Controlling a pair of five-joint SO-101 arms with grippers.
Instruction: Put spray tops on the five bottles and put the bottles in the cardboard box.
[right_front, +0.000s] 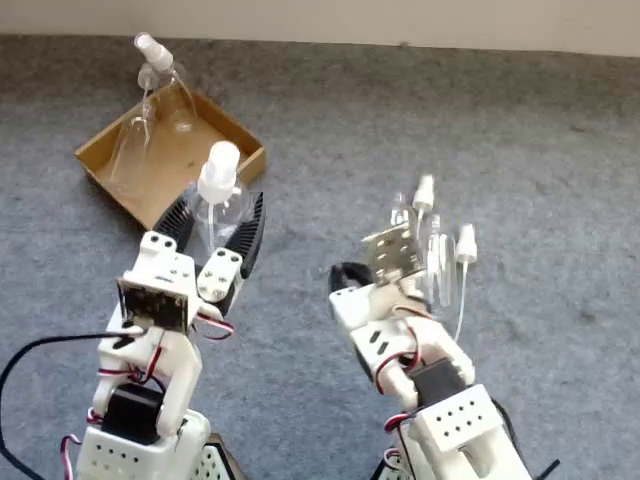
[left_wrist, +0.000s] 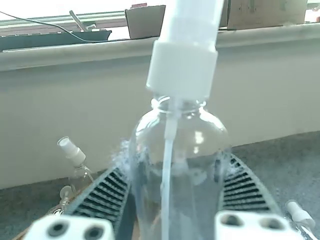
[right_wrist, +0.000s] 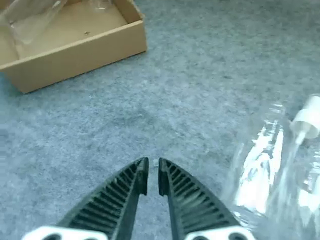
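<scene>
The left hand (right_front: 224, 200) pinches a clear bottle (left_wrist: 175, 170) a little below its shoulder, with a spray top (left_wrist: 182, 65) on the neck above the fingers. The cardboard box (right_front: 230, 128) lies just beyond this hand, with other bottles (right_front: 165, 95) in it. I judge it best to lift over the near wall, lower the bottle onto free box floor, and only then spread the fingers. The right hand (right_wrist: 152, 175) is pressed almost together on nothing, with the uncapped bottles (right_wrist: 265, 170) just beside it.

Nothing legible anywhere (neither on the cardboard box (right_front: 168, 170) nor the bottles (right_front: 222, 212)).
</scene>
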